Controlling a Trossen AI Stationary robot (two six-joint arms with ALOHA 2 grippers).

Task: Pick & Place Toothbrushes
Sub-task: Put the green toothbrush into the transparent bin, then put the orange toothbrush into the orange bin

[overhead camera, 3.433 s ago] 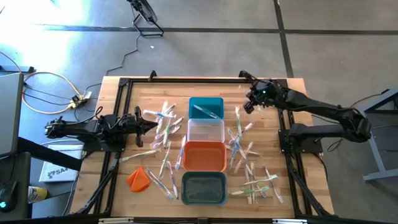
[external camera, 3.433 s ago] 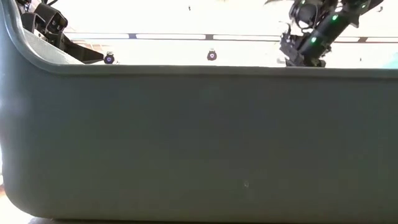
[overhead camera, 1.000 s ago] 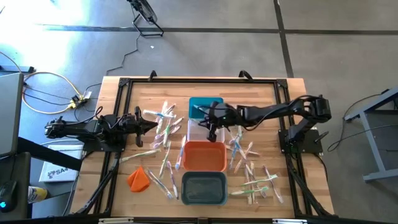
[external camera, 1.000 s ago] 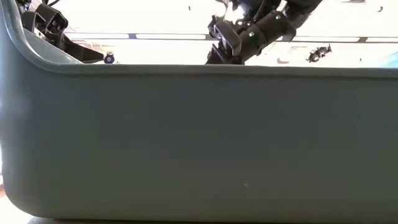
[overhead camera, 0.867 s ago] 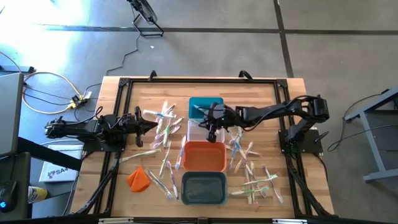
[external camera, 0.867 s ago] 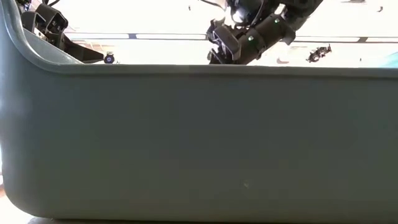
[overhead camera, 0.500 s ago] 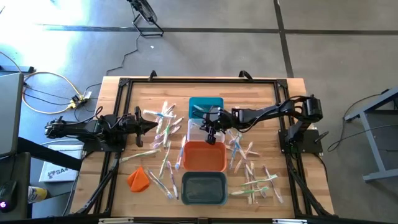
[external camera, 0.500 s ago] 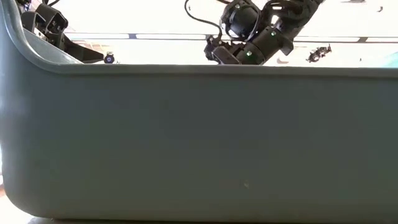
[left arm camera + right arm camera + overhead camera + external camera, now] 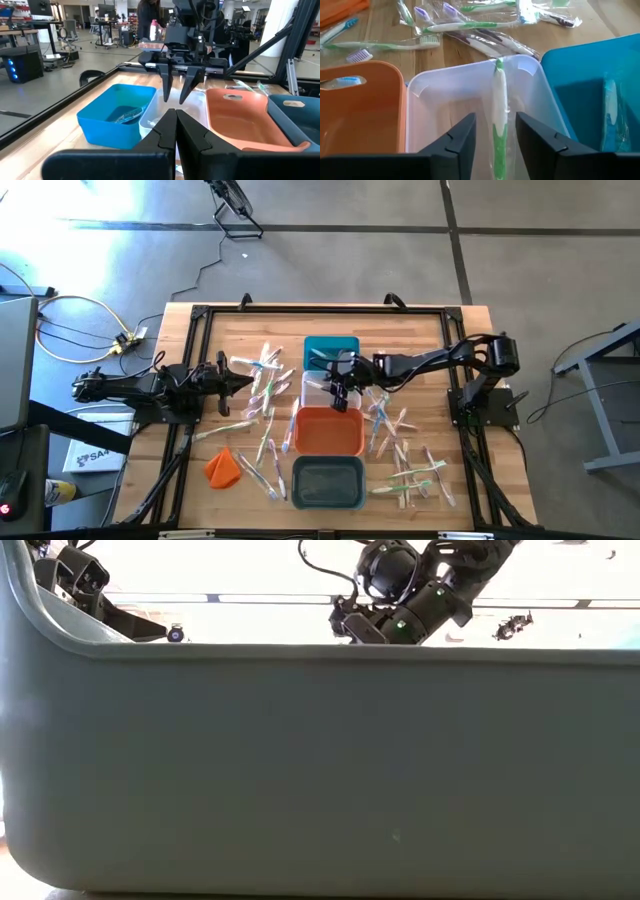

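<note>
One green-and-white toothbrush lies below my right gripper's parted fingers, released into the clear bin. I'm judging a straight lift best, so nothing catches. My left gripper is resting shut, left of that bin.

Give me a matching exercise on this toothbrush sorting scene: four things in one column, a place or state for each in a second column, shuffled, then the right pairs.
Things
1. green toothbrush
2. right gripper
3. left gripper
4. orange cloth lump

Places or states
A. shut, waiting at the table's left side
B. open above the clear bin
C. on the wood left of the grey bin
D. lying in the clear bin, one end on its rim

Pairs: 1-D, 2-B, 3-A, 4-C
</note>
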